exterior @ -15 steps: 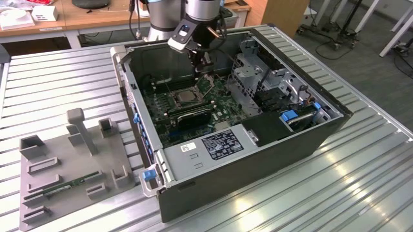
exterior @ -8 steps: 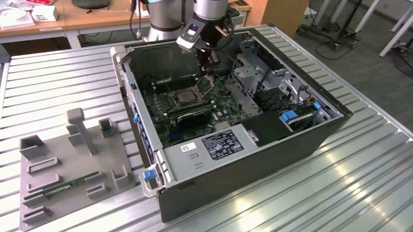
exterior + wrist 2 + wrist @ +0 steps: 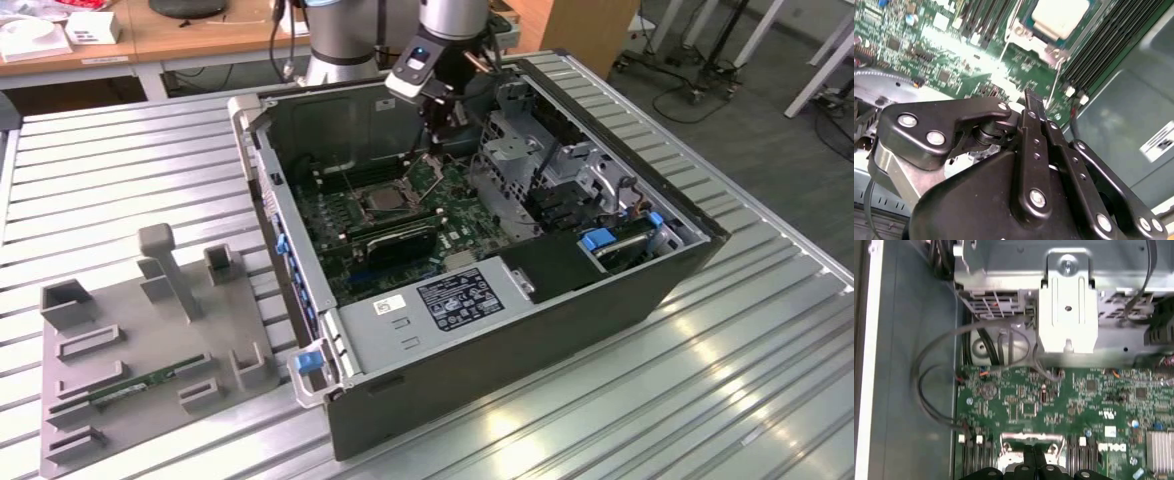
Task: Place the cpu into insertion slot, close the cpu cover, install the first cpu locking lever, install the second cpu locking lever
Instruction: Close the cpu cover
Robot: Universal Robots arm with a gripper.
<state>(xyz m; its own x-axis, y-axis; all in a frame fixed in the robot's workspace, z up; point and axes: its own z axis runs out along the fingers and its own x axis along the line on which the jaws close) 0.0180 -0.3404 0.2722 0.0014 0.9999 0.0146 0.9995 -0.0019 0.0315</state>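
**Q:** How is the hand [image 3: 437, 158] shown?
**A:** It is positioned inside the open computer case [image 3: 561, 320], which is stood on the slatted metal desk [image 3: 747, 400]. In the second wrist view the fingertips [image 3: 1032, 102] are pressed together, so the hand is clenched. Nothing is pinched between them.

**Q:** Where is the cpu located?
**A:** The cpu [image 3: 1061, 17] is seated in the insertion slot [image 3: 363, 203] on the green motherboard [image 3: 899, 45]. The cpu cover [image 3: 1021, 31] stands open, tipped back off its pale face. The hand is held just beside the slot, on its far side toward the exterior view's right. A thin wire lever [image 3: 1053, 85] is seen running from the slot's corner to beside the fingertips.

**Q:** What else is pictured?
**A:** A grey fixture tray [image 3: 200, 335] carrying a memory stick [image 3: 147, 383] is set on the desk at the exterior view's left of the case.
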